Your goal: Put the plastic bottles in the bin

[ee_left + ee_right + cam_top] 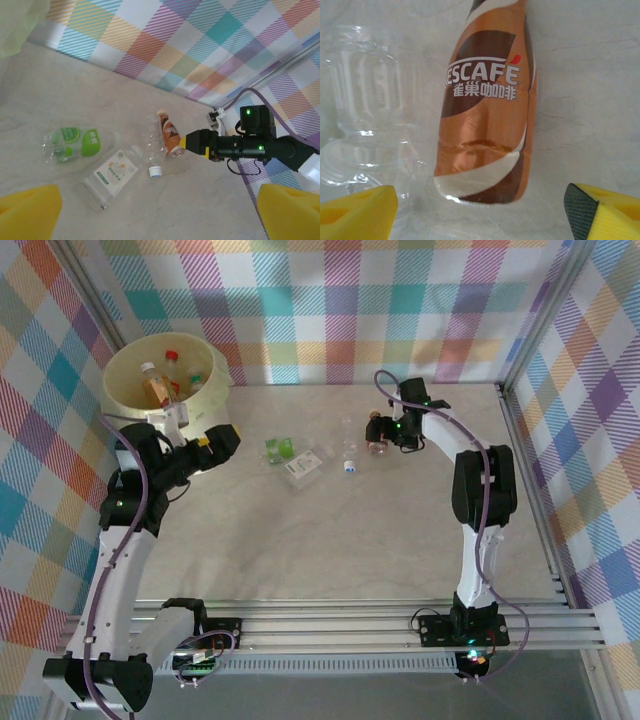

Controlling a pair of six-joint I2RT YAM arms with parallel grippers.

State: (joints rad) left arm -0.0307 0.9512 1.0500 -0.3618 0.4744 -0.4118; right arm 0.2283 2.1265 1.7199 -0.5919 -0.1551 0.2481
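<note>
An orange-and-brown labelled plastic bottle (pixel 485 125) lies on the table, its base between the fingers of my right gripper (pixel 480 215). That gripper is open, with a gap to the bottle on both sides. From above, the right gripper (pixel 375 432) sits over this bottle (pixel 379 447). A clear bottle with a white cap (pixel 154 152), a flat white-label bottle (pixel 112 175) and a green-label bottle (pixel 75 142) lie to its left. The pale-yellow bin (pixel 125 395) holds several bottles. My left gripper (pixel 200 435) is open and empty just beside the bin.
The clear bottle (pixel 370 115) lies right beside the orange one. Plaid walls close the table at the back and sides, and a metal rail (pixel 525 480) runs along the right edge. The bin's liner (pixel 20 25) hangs at the left wrist view's top left corner.
</note>
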